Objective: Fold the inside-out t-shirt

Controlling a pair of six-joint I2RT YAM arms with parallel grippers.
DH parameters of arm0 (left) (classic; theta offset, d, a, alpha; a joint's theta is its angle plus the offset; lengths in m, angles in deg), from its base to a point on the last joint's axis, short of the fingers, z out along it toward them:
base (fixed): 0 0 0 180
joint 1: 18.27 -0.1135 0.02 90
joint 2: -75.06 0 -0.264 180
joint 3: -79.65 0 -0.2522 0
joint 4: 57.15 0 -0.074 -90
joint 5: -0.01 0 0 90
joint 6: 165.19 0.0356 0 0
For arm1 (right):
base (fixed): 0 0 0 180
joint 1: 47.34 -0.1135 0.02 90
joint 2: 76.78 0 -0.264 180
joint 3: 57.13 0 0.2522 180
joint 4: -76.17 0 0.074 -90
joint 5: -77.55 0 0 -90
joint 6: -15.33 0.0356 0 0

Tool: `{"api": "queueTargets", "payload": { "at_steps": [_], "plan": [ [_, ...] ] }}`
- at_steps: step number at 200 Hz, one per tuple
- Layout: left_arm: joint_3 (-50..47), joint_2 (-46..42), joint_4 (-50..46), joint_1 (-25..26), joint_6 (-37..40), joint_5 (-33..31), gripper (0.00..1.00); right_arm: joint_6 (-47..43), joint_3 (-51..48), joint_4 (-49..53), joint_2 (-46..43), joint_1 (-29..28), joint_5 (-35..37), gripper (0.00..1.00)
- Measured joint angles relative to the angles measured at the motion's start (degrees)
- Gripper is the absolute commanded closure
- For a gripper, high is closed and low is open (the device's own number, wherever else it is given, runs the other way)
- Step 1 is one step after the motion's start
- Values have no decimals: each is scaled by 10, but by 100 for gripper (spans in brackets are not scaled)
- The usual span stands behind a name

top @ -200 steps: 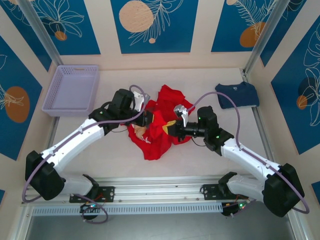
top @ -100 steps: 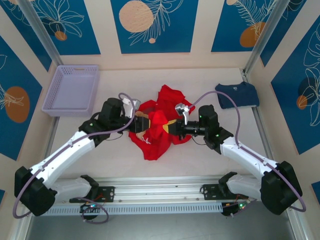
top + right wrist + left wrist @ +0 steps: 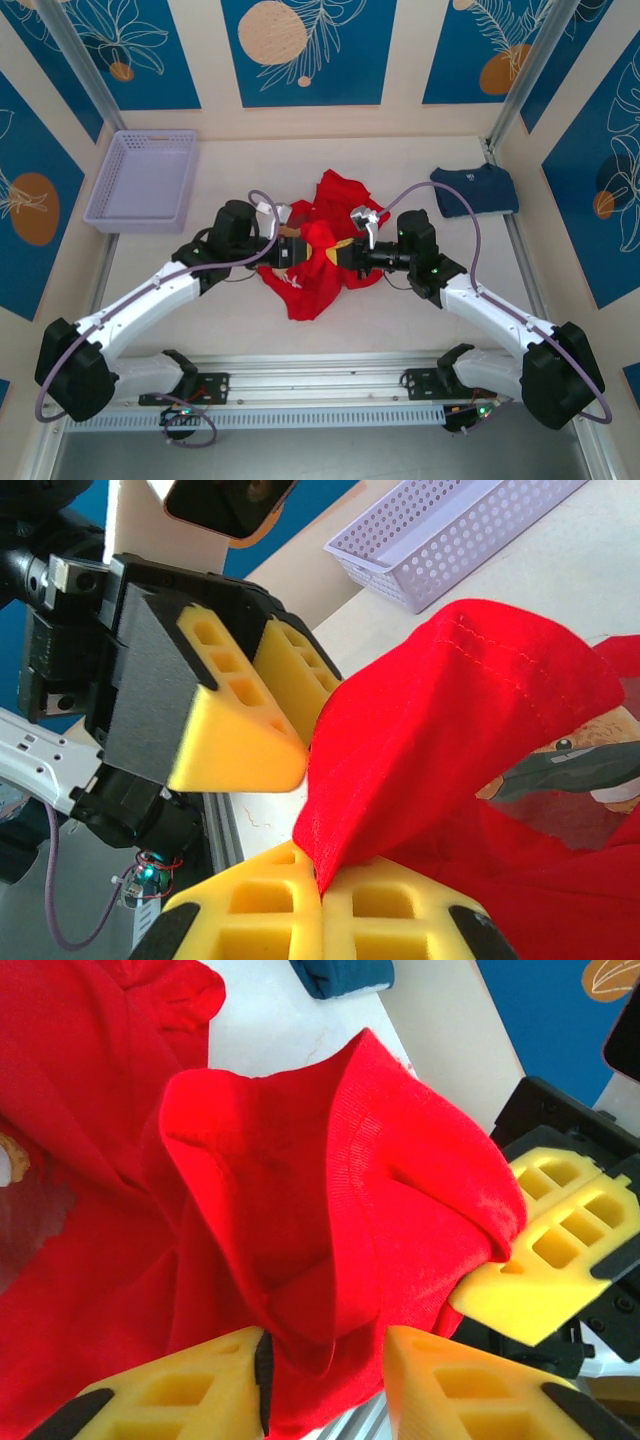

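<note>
My right gripper (image 3: 320, 890) clamps the red t-shirt (image 3: 450, 710) edge. My left gripper (image 3: 325, 1350) straddles its raised fold, and I cannot tell if it grips. The lavender basket (image 3: 145, 180) and navy t-shirt (image 3: 475, 190) lie well apart.

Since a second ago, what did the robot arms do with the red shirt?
The left gripper pulled back toward its own side, then slid in again toward the right gripper. Its fingers now straddle a raised fold of the red t-shirt, though I can't tell if they pinch it. The right gripper kept that fold clamped and hardly moved. The basket and navy t-shirt stayed put.
</note>
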Motion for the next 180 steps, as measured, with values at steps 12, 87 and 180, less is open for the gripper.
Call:
{"api": "queueTargets", "payload": {
  "at_steps": [12,87,180],
  "plan": [
    [0,5,4,1,-1,3,73,0,0,0,0,0,2,100],
    [2,15,-15,2,18,-4,100,-4,0,14,-2,2,17,100],
    [20,-75,-60,-96,42,49,100,-70,0,122,-75,24,71,100]
  ]
}}
